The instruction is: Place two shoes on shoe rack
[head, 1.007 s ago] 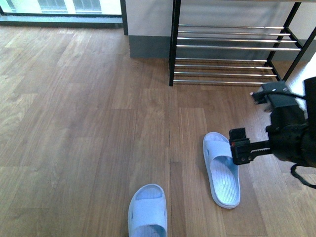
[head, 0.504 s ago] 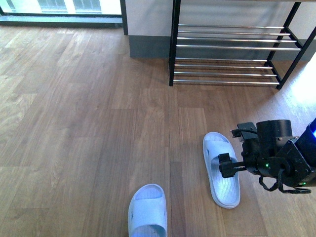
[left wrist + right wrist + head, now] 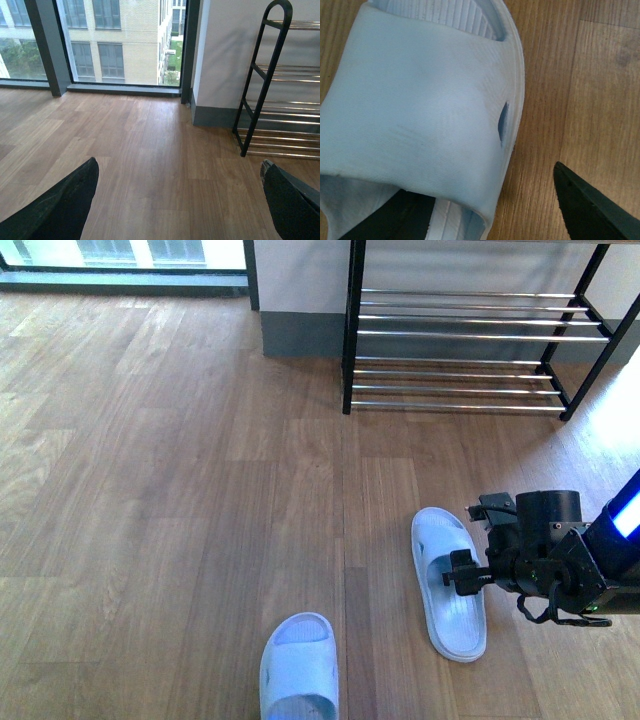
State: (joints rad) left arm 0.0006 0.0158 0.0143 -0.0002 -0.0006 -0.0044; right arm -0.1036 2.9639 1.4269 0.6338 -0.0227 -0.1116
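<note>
The right end effector (image 3: 462, 575), half open around the strap of the five o'clock shoe (image 3: 455, 625), is mid-grasp; closing firmly likely comes next.

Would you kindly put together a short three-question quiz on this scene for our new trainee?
1. True or false: the shoe rack already holds a slipper.
2. Which light blue slipper is the right claw at? A) the slipper nearer the rack; B) the slipper nearer the camera.
3. Fill in: the right claw's jaws stand ____.
Key: 1 false; 2 A; 3 half open.
</note>
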